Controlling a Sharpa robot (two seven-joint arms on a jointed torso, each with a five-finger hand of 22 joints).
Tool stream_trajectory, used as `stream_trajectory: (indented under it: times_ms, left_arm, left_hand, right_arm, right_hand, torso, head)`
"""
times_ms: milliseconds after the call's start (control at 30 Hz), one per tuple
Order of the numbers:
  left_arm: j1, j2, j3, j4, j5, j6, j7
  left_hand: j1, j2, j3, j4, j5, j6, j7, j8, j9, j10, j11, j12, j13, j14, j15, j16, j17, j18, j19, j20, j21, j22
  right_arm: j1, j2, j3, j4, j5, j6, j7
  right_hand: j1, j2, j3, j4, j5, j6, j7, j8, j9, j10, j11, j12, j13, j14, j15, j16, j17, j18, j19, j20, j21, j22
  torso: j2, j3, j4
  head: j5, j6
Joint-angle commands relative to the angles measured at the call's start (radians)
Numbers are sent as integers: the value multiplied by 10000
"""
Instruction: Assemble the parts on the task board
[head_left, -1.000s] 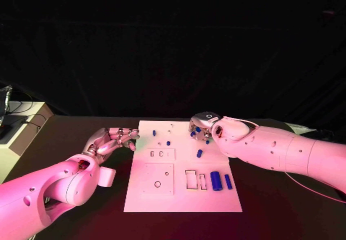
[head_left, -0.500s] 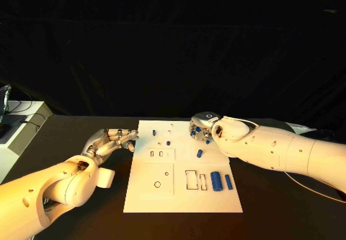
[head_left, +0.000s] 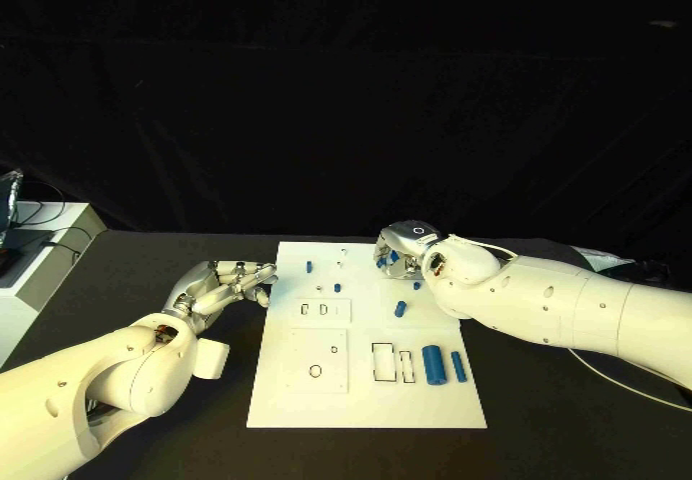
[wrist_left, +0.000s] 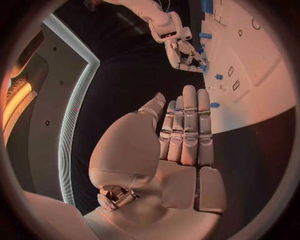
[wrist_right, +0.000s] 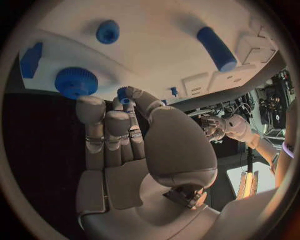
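The white task board (head_left: 368, 400) lies in the middle of the black table. Over its far right part my right hand (head_left: 402, 258) pinches a small blue toothed part (wrist_right: 125, 94) between thumb and a finger. Close under it sit a blue gear (wrist_right: 76, 82) and a blue peg (wrist_right: 107, 31). Loose blue parts lie on the board: a thick cylinder (head_left: 433, 362), a thin rod (head_left: 457, 365) and a short piece (head_left: 400, 308). A blue peg (head_left: 309, 266) stands near the far left. My left hand (head_left: 225, 286) hovers beside the board's left edge, fingers straight and side by side, holding nothing.
Rectangular slots (head_left: 382, 362) and a plate with round holes (head_left: 317, 358) mark the board's near half. A pale cabinet (head_left: 41, 250) stands at the table's far left. A thin cable (head_left: 635, 380) trails along my right arm.
My right hand has turned slightly over the board's far part, still pinching the small blue part. The left hand has barely moved.
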Motion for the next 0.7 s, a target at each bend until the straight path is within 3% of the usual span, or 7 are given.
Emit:
stream_trajectory:
  times_ms: [33, 167, 267, 500, 700]
  left_arm:
    - [-2, 1, 8, -3, -9, 202, 15]
    - [-2, -3, 8, -4, -9, 203, 11]
    - [-3, -2, 8, 8, -9, 213, 9]
    - [-3, 10, 8, 47, -9, 231, 6]
    - [-3, 48, 10, 79, -11, 247, 11]
  left_hand:
    - [-54, 10, -51, -19, -18, -58, 11, 2, -5, -51, -10, 8, 0, 7, 81, -64, -12, 129, 22, 79, -66, -13]
    - [-54, 10, -51, -19, -18, -58, 11, 2, -5, -51, -10, 8, 0, 7, 81, -64, -12, 129, 22, 79, -66, -13]
    - [-54, 10, -51, -19, -18, -58, 11, 2, -5, -51, -10, 8, 0, 7, 81, -64, -12, 129, 22, 79, -66, -13]
    - [-45, 14, -69, -26, -18, -67, 12, 0, -5, -62, -7, 6, -1, 3, 83, -65, -19, 129, 20, 80, -69, -24]
    - [-45, 14, -69, -26, -18, -67, 12, 0, -5, -62, -7, 6, -1, 3, 83, -65, -19, 129, 20, 80, -69, -24]
  right_arm:
    - [27, 44, 50, 104, -19, -1007, -213]
    - [45, 202, 93, 81, -92, -1236, -361]
    - [53, 389, 110, -32, -121, -1341, -423]
    - [56, 960, 123, -505, -160, -1515, -528]
    - [29, 1375, 127, -919, -135, -1647, -558]
  right_hand:
    - [17, 252, -15, -102, -33, 63, -9, -10, -19, 861, -406, 46, 41, -10, -66, 33, 108, 153, 240, -207, 75, 173]
    - [-42, 303, -23, -214, -39, 64, 10, -12, -35, 864, -401, 47, 41, 8, -62, -23, 288, 146, 244, -209, 6, 474]
    - [-45, 303, -28, -249, -42, 68, 12, -11, -38, 859, -400, 41, 37, 27, -61, -45, 400, 140, 286, -201, -88, 685]
    - [-46, 293, -21, -267, -33, 59, 19, -15, -48, 838, -391, 45, 39, 48, -54, -83, 552, 134, 361, -195, -301, 1058]
    - [-38, 312, -6, -275, -40, 32, 37, -16, -53, 810, -378, 44, 38, 55, -46, -110, 605, 135, 421, -190, -456, 1276]
  torso:
    - [20, -13, 10]
    - [50, -12, 30]
    - [50, -32, 59]
    - [72, -46, 80]
    - [94, -84, 156]
  head:
    - [5, 43]
    - [17, 93]
    - [10, 96]
    - [4, 114]
    - [-87, 128]
